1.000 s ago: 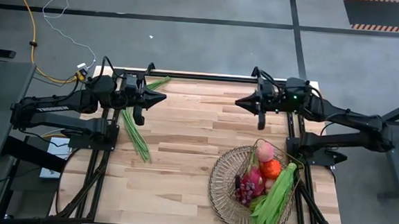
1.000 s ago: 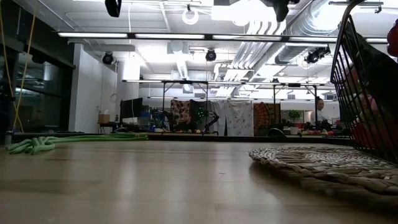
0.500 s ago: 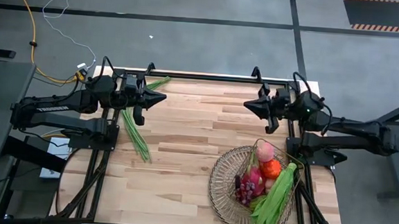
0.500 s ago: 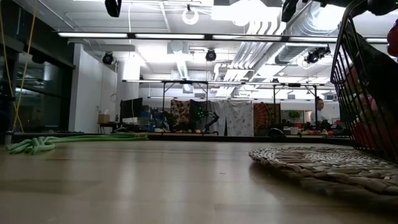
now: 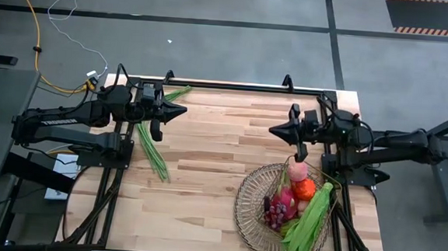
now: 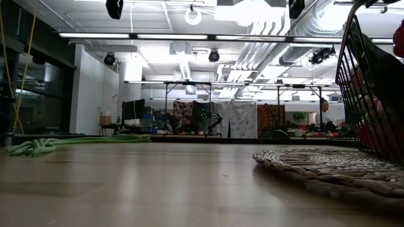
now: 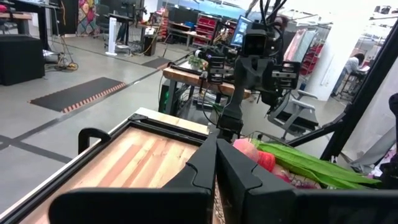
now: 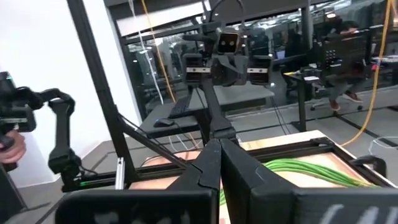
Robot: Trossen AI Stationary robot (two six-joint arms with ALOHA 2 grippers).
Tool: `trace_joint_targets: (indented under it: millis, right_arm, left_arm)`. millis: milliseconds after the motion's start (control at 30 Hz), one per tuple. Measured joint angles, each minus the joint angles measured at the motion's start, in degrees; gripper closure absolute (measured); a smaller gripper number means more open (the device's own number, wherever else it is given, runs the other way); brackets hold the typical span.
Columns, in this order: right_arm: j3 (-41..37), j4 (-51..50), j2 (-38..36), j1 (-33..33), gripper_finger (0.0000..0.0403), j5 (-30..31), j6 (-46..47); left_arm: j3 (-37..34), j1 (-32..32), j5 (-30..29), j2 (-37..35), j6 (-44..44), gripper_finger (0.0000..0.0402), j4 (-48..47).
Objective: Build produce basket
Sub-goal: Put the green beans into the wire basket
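Basket (image 5: 248,213) sits at the near right of the wooden table (image 5: 205,187), and we see it already holding produce: a peach (image 5: 297,170) at its far edge, an orange-red pumpkin (image 5: 304,188) just beside it, a pink dragon fruit (image 5: 285,199), purple grapes (image 5: 274,214) and a green bean bunch (image 5: 312,218) lying over the right rim. We see a second green bean bunch (image 5: 152,148) still out on the table at the far left, well apart from the basket. The right gripper (image 5: 274,130) hovers above the table just beyond the basket's far rim, near the peach, pointing left; in the right wrist view we see its fingers (image 8: 208,171) pressed together with nothing between them. The left gripper (image 5: 180,109) waits at the far left of the table, beside the loose bean bunch, pointing right; in the left wrist view its fingers (image 7: 205,165) are also closed together and empty. In the low view we see the basket wall (image 6: 372,94) at the right, its woven rim (image 6: 315,165) on the table, and the loose beans (image 6: 69,144) at the left. A person (image 7: 357,62) shows far off in the room.
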Motion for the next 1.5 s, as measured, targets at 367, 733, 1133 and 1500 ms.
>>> trace_joint_targets:
  millis: [367, 733, 1133, 1500]
  right_arm:
    - [0.00, 0.05, -0.22, -0.42, 0.0403, 0.07, 1.37]
    - [0.00, -0.02, -0.20, -0.41, 0.0403, -0.03, 5.68]
    - [0.00, -0.14, -0.20, 0.17, 0.0403, -0.57, 8.48]
    - [0.00, -1.00, -0.20, 0.17, 0.0403, -0.28, 8.86]
  left_arm:
    - [0.67, 0.10, -7.25, 0.98, -3.00, 0.0377, -1.48]
    - [15.44, 16.29, -3.00, 21.34, -1.07, 0.0189, -25.24]
    - [30.50, 36.57, -3.11, 52.22, 6.29, 0.0062, -36.36]
    - [36.02, 40.57, -3.05, 66.93, 14.49, 0.0065, -40.93]
